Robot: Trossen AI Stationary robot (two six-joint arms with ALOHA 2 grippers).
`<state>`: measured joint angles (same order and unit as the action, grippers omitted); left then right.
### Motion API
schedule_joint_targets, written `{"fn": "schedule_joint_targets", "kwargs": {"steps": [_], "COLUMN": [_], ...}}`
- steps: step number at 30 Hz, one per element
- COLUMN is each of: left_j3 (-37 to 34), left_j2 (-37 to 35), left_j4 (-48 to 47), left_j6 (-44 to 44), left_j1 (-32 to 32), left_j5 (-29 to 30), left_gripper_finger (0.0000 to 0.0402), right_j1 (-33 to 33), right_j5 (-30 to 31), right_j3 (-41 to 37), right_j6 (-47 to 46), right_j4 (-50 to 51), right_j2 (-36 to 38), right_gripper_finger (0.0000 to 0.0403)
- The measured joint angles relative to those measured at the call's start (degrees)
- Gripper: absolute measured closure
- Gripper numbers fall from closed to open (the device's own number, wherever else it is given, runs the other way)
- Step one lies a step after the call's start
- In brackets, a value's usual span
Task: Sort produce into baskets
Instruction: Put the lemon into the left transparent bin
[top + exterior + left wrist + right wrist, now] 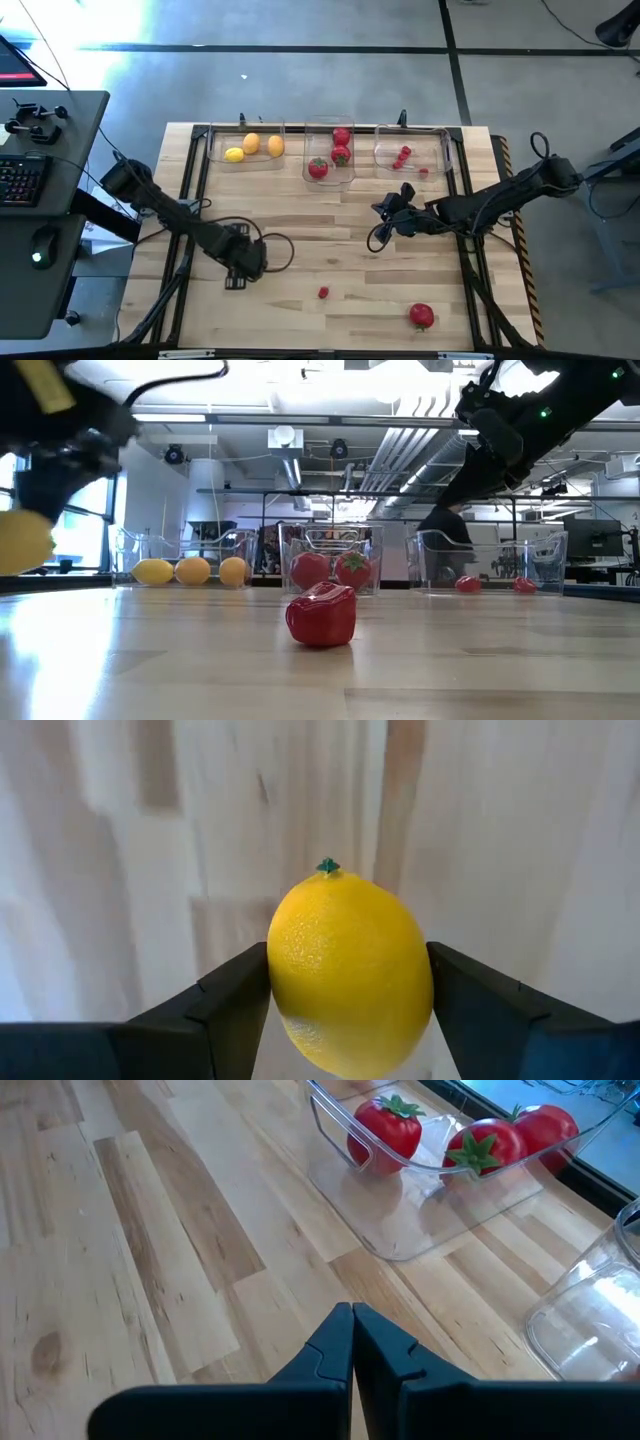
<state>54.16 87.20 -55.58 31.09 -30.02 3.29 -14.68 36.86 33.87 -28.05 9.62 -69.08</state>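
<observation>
My left gripper (pixel 245 262) hangs over the table's near left, shut on a yellow lemon (pixel 350 975). The gripper hides the lemon in the high view; the low view shows it at the left edge (pixel 22 545). My right gripper (pixel 352 1330) waits shut over the table's middle right (pixel 385 215), holding nothing. Three clear baskets stand along the far edge: the left one (pixel 215 150) holds yellow and orange fruits, the middle one (pixel 330 122) round red ones, the right one (pixel 445 150) small red ones. My left gripper pinches the lemon by its two opposite sides (pixel 285 970) between the two fingers (pixel 235 1005). The fingers come from above, pointing down. The lemon's green stem tip (pixel 328 867) points away from the wrist. In the low view the lemon hangs clear of the tabletop.
A small red bell pepper (pixel 323 292) lies loose near the table's front middle, large in the low view (pixel 320 613). A round red fruit with a green top (pixel 421 316) lies at the near right. A desk with a keyboard (pixel 20 180) stands left of the table.
</observation>
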Motion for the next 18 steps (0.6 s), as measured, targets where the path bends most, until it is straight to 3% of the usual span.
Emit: {"fn": "schedule_joint_targets", "kwargs": {"steps": [6,13,18], "left_j3": [1.5,0.76,-2.88], "left_j2": [0.0,0.46,0.48], "left_j4": [1.84,3.19,10.31], "left_j6": [0.96,0.36,-4.88], "left_j1": [1.21,4.61,7.73], "left_j5": [9.3,9.04,2.49], "left_gripper_finger": [0.0153,0.013,0.0134], "right_j1": [0.0,0.01,0.01], "right_j5": [0.0,0.0,0.0], "right_j3": [-0.01,-0.01,-0.01], "right_j6": [0.0,0.01,-0.17], "right_j4": [0.01,0.32,0.4], "right_j2": [0.0,0.0,0.0], "right_gripper_finger": [0.0403,0.0403,0.0403]}}
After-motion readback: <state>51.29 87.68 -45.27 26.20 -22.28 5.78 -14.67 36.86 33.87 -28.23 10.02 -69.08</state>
